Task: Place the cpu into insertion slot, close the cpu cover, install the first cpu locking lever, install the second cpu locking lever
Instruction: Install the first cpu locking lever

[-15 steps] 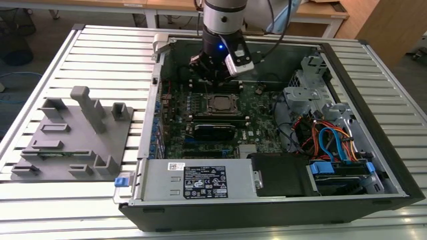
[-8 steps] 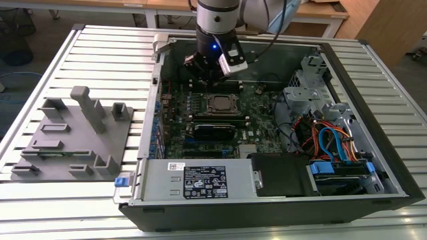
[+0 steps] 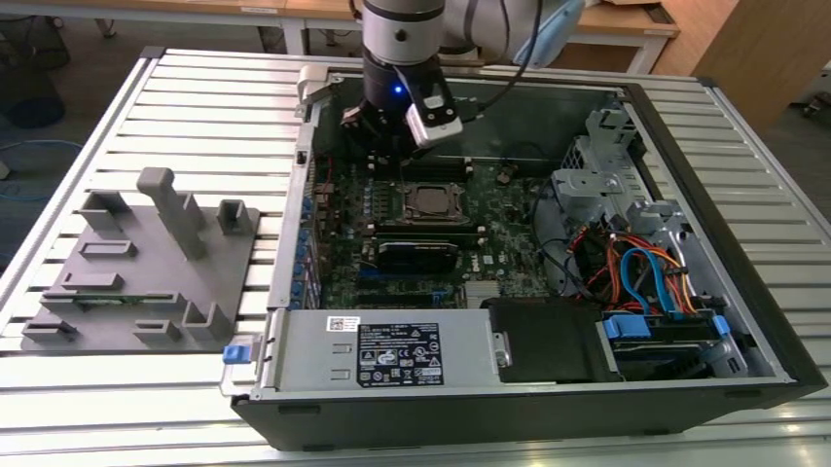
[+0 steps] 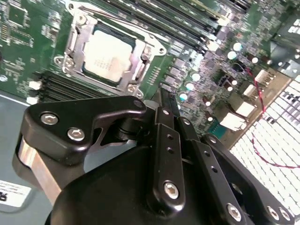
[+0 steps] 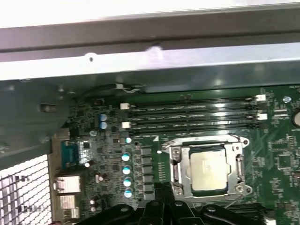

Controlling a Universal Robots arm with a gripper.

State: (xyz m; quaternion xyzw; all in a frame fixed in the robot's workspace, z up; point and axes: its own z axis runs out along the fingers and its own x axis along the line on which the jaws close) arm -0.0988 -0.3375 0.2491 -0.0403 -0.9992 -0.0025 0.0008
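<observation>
Second wrist view: cpu [image 4: 108, 52] seated, cpu cover [image 4: 140, 58] lowered over it.
Gripper [image 4: 161, 96], pressed together and empty, is held just beside the cover; whether the locking levers [image 4: 117, 22] are latched cannot be told.

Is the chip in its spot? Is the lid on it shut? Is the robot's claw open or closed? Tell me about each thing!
cpu: lying flat in the insertion slot.
cpu cover: down, framing the chip.
locking lever: lying low beside the cover; latched or not, cannot tell.
end effector: shut, empty, above the board near the slot.
computer case: side open.
</observation>
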